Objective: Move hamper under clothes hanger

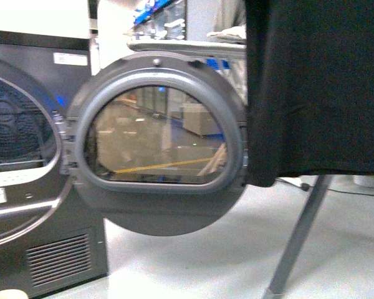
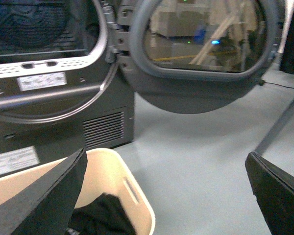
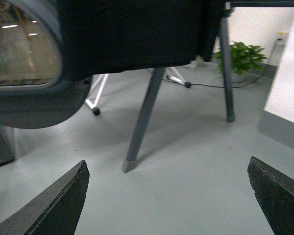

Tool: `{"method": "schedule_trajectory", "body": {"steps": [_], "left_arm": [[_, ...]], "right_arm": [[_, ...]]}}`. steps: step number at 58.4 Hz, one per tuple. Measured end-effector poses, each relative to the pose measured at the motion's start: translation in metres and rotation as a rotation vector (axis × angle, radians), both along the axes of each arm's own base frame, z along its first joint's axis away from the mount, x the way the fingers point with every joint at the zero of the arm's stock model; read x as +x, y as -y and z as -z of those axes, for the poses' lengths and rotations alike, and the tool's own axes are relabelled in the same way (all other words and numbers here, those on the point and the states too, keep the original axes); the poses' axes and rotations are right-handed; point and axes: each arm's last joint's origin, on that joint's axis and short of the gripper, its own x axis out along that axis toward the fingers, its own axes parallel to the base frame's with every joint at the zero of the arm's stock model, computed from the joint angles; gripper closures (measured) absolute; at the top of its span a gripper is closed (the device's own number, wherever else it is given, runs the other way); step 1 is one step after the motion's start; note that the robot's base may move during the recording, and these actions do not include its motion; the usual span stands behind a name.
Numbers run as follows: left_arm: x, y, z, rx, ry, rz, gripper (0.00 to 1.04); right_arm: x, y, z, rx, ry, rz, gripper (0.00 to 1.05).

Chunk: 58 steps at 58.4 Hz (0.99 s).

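Note:
The beige hamper (image 2: 130, 193) stands on the floor in front of the dryer, with dark clothes (image 2: 103, 218) inside; a sliver of its rim (image 1: 6, 294) shows at the bottom of the front view. My left gripper (image 2: 166, 196) is open above the hamper's near corner, one finger (image 2: 44, 200) over the tub. The clothes hanger shows by its grey splayed legs (image 1: 299, 240) (image 3: 142, 122), with black cloth (image 1: 318, 87) hanging from it. My right gripper (image 3: 169, 200) is open over bare floor near a leg's foot (image 3: 129, 165).
The dark grey dryer (image 1: 25, 187) stands at the left with its round door (image 1: 159, 143) swung open toward the rack. An ironing board's white legs (image 3: 95, 100), a cable and a potted plant (image 3: 240, 56) sit behind the rack. A white wall panel (image 3: 284, 83) is nearby.

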Motion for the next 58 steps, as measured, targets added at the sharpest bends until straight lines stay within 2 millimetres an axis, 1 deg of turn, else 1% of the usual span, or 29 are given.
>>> {"method": "schedule_trajectory", "body": {"steps": [58], "left_arm": [[-0.0001,-0.0001,-0.0001,0.000,0.002,-0.002,0.07]], "right_arm": [[0.0000,-0.0002,0.0000,0.000,0.000,-0.004,0.08]]}}
